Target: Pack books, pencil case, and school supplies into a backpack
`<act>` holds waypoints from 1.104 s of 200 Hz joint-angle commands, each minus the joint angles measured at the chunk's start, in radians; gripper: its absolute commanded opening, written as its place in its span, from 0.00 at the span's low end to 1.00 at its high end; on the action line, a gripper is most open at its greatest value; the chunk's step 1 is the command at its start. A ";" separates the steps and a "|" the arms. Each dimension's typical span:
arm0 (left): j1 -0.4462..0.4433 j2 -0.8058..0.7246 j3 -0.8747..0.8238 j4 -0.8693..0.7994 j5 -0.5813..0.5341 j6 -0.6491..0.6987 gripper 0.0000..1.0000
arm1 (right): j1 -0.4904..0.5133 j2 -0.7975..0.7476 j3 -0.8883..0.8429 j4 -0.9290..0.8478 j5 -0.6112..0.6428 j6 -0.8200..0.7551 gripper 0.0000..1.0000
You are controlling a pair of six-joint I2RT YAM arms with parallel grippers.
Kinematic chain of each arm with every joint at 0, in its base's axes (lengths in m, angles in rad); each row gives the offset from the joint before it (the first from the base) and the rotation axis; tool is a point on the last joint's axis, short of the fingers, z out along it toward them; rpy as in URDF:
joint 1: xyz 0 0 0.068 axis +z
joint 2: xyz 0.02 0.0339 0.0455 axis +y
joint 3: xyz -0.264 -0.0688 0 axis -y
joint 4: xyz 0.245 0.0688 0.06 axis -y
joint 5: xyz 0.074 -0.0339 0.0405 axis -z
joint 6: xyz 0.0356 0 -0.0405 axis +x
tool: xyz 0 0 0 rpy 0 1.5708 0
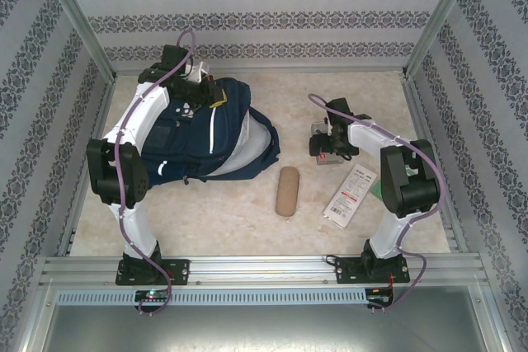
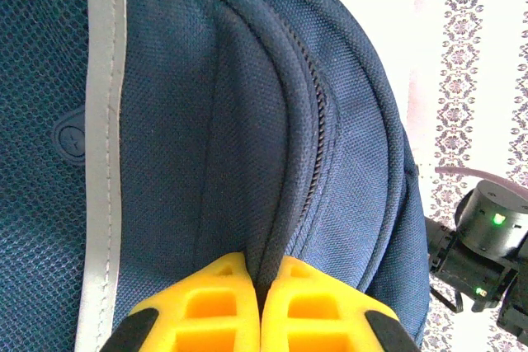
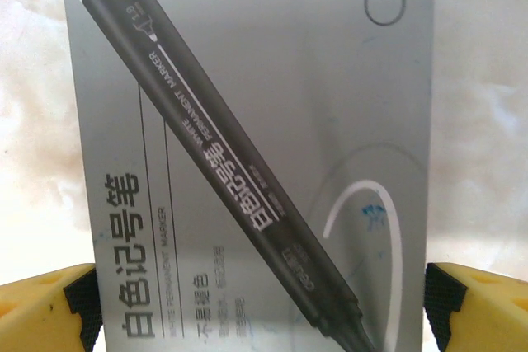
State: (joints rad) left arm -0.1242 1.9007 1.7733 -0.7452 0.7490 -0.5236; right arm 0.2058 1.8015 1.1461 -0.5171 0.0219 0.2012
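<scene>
Navy woven-fabric backpack (image 2: 206, 121), corded zip ridge pinched tight in my left gripper (image 2: 260, 294).
My right gripper (image 3: 262, 302) stands wide astride a flat, glossy grey marker box (image 3: 247, 121).

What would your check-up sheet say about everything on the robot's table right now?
Surface: pale marbled table, no spills seen.
Job's things: navy backpack lying at the back left, pale lining showing; tan pencil case in the middle; grey marker box and white packet on the right.
Clutter: nothing seen.
Grippers: left gripper shut on a fold of the backpack by its zip; right gripper open, one finger on each side of the marker box.
Cables: a purple cable runs along each arm.
Surroundings: patterned walls and a metal frame.
</scene>
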 commanded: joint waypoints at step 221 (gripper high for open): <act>0.012 -0.070 0.123 0.024 0.073 -0.111 0.00 | 0.331 -0.136 0.170 0.037 -0.198 0.468 0.72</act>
State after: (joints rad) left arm -0.1215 1.9007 1.8332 -0.7589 0.7509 -0.6090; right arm 0.4793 1.6447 1.2644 -0.5632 -0.0933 0.5133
